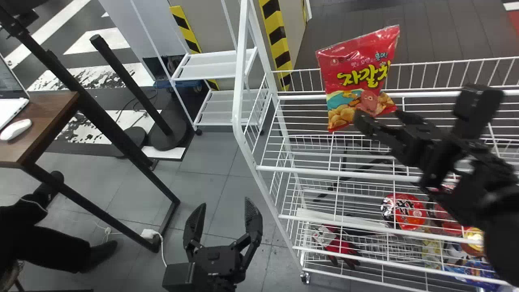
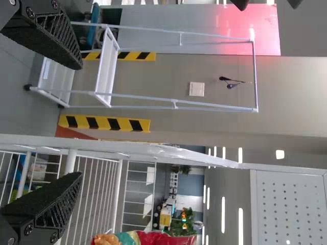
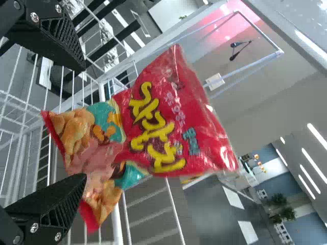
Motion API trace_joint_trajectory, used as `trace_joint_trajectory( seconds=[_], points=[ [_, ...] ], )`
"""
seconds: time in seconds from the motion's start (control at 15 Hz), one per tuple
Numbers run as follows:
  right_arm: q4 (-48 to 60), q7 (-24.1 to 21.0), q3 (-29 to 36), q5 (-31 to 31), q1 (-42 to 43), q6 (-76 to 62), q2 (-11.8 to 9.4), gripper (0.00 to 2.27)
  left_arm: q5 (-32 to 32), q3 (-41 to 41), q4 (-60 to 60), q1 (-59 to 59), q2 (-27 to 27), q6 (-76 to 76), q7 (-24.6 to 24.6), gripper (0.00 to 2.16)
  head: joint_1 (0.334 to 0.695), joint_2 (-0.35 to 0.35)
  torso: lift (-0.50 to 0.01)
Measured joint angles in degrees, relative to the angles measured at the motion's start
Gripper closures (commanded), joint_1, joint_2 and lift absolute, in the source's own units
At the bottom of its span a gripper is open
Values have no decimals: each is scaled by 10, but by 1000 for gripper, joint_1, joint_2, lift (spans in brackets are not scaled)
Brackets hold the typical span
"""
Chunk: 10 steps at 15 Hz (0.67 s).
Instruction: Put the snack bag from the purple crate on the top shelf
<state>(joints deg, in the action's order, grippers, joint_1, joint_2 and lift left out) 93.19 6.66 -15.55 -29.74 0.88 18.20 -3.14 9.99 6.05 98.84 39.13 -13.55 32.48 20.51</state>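
Note:
The red snack bag [image 1: 357,77] is upright and slightly tilted at the top shelf [image 1: 300,97] of the white wire rack; whether its bottom rests there I cannot tell. My right gripper [image 1: 384,118] is open just beside the bag's lower right part. In the right wrist view, the fingers of my right gripper [image 3: 76,125] are spread wide, with the bag [image 3: 153,132] beyond and between them, its lower end near one fingertip. My left gripper [image 1: 224,211] stands open, low beside the rack. The left wrist view has the left gripper [image 2: 79,122] open and empty, the bag's edge [image 2: 163,239] at the border.
Lower rack shelves hold a red noodle cup [image 1: 405,211], other packages and red-and-black gloves [image 1: 340,248]. The rack's white side frame [image 1: 239,101] rises between the two grippers. At the left are a brown table [image 1: 44,117] and a black post [image 1: 129,83]; a white cart [image 1: 211,67] stands behind.

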Motion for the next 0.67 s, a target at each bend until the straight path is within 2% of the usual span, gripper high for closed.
trace_joint_trajectory(
  seconds=[0.13,0.27,0.4,0.67],
  points=[
    [61,9,40,-4,-55,5,-31,83,-3,18,0,0,-4,15,32,87,695,288,-1],
    [109,45,91,-11,-114,5,-51,87,-14,41,1,-1,-6,31,62,90,695,243,-1],
    [141,88,155,-12,-177,4,-55,87,-41,66,8,1,-9,32,85,93,695,147,-1],
    [170,152,255,-15,-278,-7,-51,90,-75,103,26,3,-12,18,90,93,695,6,-1]
  ],
)
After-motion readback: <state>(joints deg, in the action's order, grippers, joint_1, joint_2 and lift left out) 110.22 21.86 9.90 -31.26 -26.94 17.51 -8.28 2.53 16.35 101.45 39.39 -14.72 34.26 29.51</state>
